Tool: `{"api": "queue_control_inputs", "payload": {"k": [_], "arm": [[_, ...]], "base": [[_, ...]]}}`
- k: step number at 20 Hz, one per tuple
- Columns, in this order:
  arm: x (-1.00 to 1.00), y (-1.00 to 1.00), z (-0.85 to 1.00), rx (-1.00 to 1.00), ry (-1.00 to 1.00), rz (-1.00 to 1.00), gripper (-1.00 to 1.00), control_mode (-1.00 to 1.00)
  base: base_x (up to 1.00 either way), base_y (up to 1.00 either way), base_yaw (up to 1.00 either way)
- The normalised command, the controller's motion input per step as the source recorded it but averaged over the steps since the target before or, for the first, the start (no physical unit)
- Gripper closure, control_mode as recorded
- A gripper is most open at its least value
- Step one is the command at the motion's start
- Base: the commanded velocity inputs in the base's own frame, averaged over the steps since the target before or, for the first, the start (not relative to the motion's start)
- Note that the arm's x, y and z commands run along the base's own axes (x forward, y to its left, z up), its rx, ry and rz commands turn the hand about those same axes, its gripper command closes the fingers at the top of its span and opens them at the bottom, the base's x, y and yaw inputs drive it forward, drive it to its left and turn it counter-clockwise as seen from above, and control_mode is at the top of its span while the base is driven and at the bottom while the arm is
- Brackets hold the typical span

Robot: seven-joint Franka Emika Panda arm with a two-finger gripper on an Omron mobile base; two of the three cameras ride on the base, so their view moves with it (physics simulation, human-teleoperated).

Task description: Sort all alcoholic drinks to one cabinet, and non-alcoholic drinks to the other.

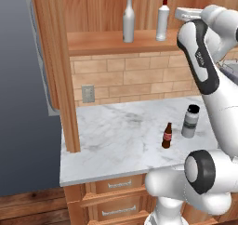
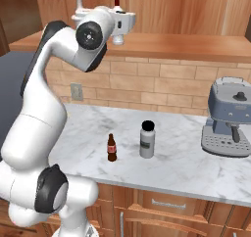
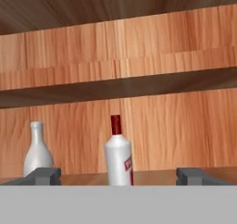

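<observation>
while the fingertips (image 3: 44,176) stand wide apart and grip nothing, the gripper (image 3: 118,177) faces the white red-capped bottle (image 3: 119,153) upright on the open cabinet (image 1: 107,43) shelf, clear of it. beside it stands the silver-grey bottle (image 1: 128,20). below, on the marble counter (image 1: 116,140), the cola bottle (image 1: 167,136) stands near a short grey bottle (image 1: 190,122).

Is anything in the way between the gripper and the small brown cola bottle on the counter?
Nothing visible blocks it. The open gripper is up at the cabinet shelf; the small brown cola bottle stands on the marble counter, with a short grey black-capped bottle beside it, apart.
</observation>
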Motion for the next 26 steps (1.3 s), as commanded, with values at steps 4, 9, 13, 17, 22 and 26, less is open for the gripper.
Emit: {"api": "queue_control_inputs", "payload": {"k": [4, 9, 13, 17, 22, 26], "arm": [[-1.0, 0.05, 0.16, 0.0, 0.0, -0.08, -1.0, -1.0], [-1.0, 0.13, 0.06, 0.0, 0.05, -0.09, -1.0, -1.0], [-1.0, 0.25, -0.02, 0.0, 0.04, -0.15, -1.0, -1.0], [-1.0, 0.3, -0.02, 0.0, 0.03, -0.21, -1.0, -1.0], [-0.89, 0.32, -0.02, 0.0, 0.12, -0.24, -1.0, -1.0], [-0.68, 0.2, -0.24, 0.0, 0.16, -0.28, -1.0, -1.0]], "base": [[0.0, 0.0, 0.0], [0.0, 0.0, 0.0], [0.0, 0.0, 0.0], [0.0, 0.0, 0.0], [0.0, 0.0, 0.0], [0.0, 0.0, 0.0]]}}
